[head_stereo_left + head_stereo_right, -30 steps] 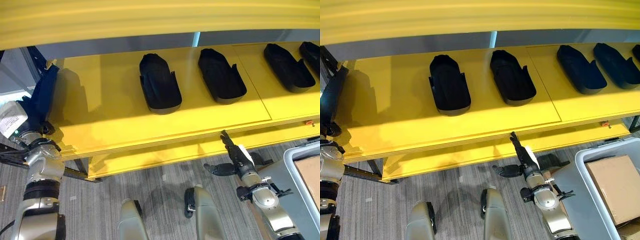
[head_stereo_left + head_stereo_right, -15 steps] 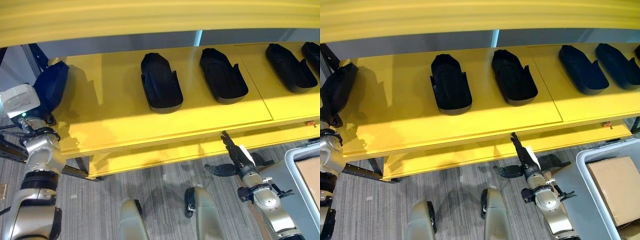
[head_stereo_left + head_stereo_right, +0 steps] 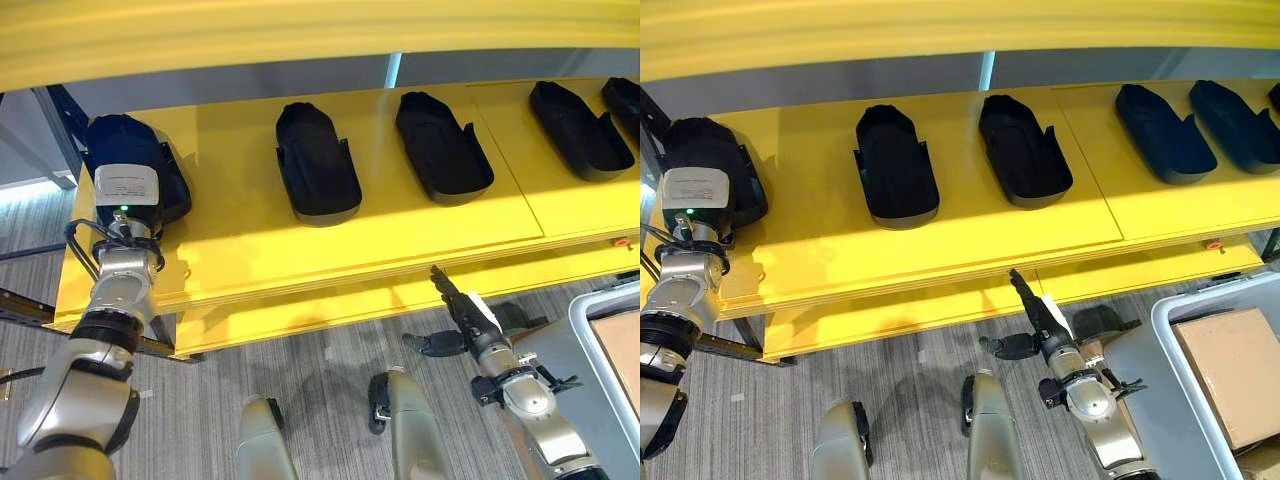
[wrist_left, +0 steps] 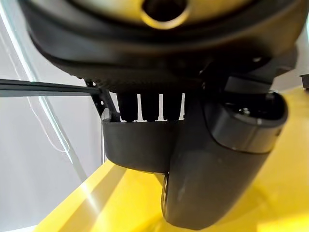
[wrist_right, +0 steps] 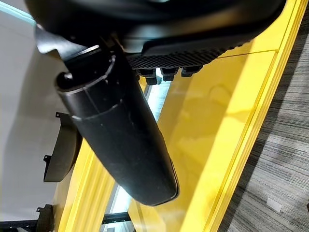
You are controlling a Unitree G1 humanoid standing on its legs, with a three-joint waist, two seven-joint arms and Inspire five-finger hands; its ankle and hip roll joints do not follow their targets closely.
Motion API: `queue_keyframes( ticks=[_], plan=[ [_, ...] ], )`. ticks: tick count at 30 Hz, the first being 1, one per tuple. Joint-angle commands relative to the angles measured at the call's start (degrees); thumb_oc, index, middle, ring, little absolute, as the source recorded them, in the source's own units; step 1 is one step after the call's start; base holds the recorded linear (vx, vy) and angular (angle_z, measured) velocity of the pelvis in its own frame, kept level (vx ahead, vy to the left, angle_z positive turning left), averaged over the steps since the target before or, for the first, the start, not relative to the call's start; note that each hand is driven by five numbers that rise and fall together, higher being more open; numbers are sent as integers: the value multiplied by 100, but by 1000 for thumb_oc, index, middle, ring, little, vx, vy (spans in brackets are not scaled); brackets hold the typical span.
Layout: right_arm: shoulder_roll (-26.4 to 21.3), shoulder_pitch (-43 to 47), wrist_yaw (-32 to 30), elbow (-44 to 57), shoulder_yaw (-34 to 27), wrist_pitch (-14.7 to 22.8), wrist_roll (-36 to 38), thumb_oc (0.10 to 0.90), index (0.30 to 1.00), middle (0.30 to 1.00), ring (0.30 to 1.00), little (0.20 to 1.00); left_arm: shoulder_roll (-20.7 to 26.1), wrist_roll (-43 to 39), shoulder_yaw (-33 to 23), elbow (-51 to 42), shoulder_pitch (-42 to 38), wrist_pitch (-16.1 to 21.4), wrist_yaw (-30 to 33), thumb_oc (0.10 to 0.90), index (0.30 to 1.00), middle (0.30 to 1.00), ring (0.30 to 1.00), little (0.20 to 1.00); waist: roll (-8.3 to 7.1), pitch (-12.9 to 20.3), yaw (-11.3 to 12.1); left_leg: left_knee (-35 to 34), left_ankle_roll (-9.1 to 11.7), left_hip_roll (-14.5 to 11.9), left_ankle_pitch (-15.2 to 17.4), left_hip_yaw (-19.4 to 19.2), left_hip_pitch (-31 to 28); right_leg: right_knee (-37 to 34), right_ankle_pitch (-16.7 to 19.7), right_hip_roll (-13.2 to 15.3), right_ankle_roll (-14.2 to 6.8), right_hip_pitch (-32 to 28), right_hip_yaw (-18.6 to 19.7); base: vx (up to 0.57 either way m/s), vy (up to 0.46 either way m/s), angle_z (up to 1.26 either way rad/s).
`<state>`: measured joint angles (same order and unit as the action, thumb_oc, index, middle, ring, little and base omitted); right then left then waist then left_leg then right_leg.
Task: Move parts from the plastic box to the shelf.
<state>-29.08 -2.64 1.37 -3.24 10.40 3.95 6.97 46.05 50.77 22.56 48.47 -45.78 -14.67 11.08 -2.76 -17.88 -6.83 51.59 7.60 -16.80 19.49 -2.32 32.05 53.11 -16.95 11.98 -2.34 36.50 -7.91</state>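
- At the left end of the yellow shelf (image 3: 240, 245), the left hand (image 4: 159, 104) holds a black moulded part (image 3: 130, 165); the wrist view shows its fingers (image 4: 145, 106) curled over the part's upper rim and the thumb down its outer face, so the grip is closed on the part.
- That part sits over the shelf's left corner, its long axis running roughly front to back, much like the five black parts already lying there: the nearest one (image 3: 318, 165), the next (image 3: 443, 150), and three more at the far right (image 3: 578, 133) (image 3: 622, 108).
- Whether the held part already rests on the board or hangs just above it, I cannot tell.
- Bare shelf lies between the held part and the nearest placed part, so the free slot is where the left hand already is; judged from this, the coming move is a small lowering and a release.
- Below the shelf's front edge, the right hand (image 3: 462, 318) hangs with fingers straight and thumb spread, holding nothing, well apart from the held part.
- The grey plastic box (image 3: 1170, 345) stands at the lower right, nearer the right hand.
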Motion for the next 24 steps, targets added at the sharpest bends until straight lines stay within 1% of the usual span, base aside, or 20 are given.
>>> queue_keyframes(
  ticks=[1,2,6,11,13,14,16,17,18,19,20,24],
  plan=[
    [-182,215,-107,487,-140,688,210,900,1000,1000,1000,1000,115,-62,166,566,-500,11,195,400,300,300,300,300,24,400,-24,-412,-204,61,-430,327,56,-460,-103,228,-396,-578,286,78,4,-1],
    [-195,210,-129,475,-70,725,223,900,1000,1000,1000,1000,67,-161,294,789,-593,43,225,400,300,300,300,300,33,425,-52,-374,-178,48,-304,325,2,-431,-206,234,-443,-630,295,77,5,-5],
    [-213,223,-161,440,-17,763,236,900,1000,1000,1000,1000,0,-268,477,1098,-714,98,248,400,300,300,300,300,17,416,-64,-351,-177,41,-304,330,4,-417,-201,231,-455,-634,311,19,1,-3],
    [-214,219,-209,429,19,819,262,900,1000,1000,1000,1000,-44,-252,652,1141,-831,132,285,400,300,300,300,300,9,419,-79,-350,-180,42,-302,325,12,-404,-200,239,-459,-616,311,0,0,0],
    [-213,229,-242,407,17,834,257,900,1000,1000,1000,1000,-51,-166,728,990,-832,154,316,400,300,300,300,300,7,426,-74,-367,-182,48,-311,327,19,-422,-188,243,-458,-619,305,-44,-1,0],
    [-203,235,-257,387,10,842,249,900,1000,1000,1000,1000,-43,-98,750,886,-818,167,323,400,300,300,300,300,7,417,-68,-401,-209,66,-453,331,86,-448,-71,238,-415,-553,291,-86,0,0],
    [-202,240,-277,378,5,848,235,900,1000,1000,1000,1000,-27,-55,743,780,-793,174,315,400,300,300,300,300,9,415,-64,-399,-211,70,-451,332,91,-445,-70,240,-416,-550,290,-42,0,1],
    [-181,252,-318,352,-40,860,181,900,1000,1000,1000,1000,1,149,680,299,-644,169,368,400,300,300,300,300,15,404,-34,-398,-212,74,-444,338,99,-435,-79,245,-410,-552,275,0,0,0],
    [-181,253,-318,352,-39,860,181,900,1000,1000,1000,1000,2,150,678,297,-642,169,367,400,300,300,300,300,16,405,-35,-398,-212,74,-444,339,100,-435,-80,245,-410,-552,275,0,0,0],
    [-153,266,-350,315,-76,875,161,900,1000,1000,1000,1000,11,279,616,-32,-509,194,400,400,300,300,300,300,16,396,-5,-399,-214,80,-438,352,105,-432,-87,250,-408,-546,272,-6,-2,3],
    [-155,267,-350,314,-72,876,161,900,1000,1000,1000,1000,14,283,607,-42,-499,192,394,400,300,300,300,300,17,398,-8,-398,-214,80,-437,352,106,-432,-88,250,-408,-545,273,-8,-3,4],
    [-119,267,-395,293,-177,880,113,900,1000,1000,1000,1000,88,642,452,-830,-151,284,410,400,300,300,300,300,26,388,45,-386,-219,93,-416,353,115,-449,-106,252,-404,-573,258,0,0,1]
  ],
)
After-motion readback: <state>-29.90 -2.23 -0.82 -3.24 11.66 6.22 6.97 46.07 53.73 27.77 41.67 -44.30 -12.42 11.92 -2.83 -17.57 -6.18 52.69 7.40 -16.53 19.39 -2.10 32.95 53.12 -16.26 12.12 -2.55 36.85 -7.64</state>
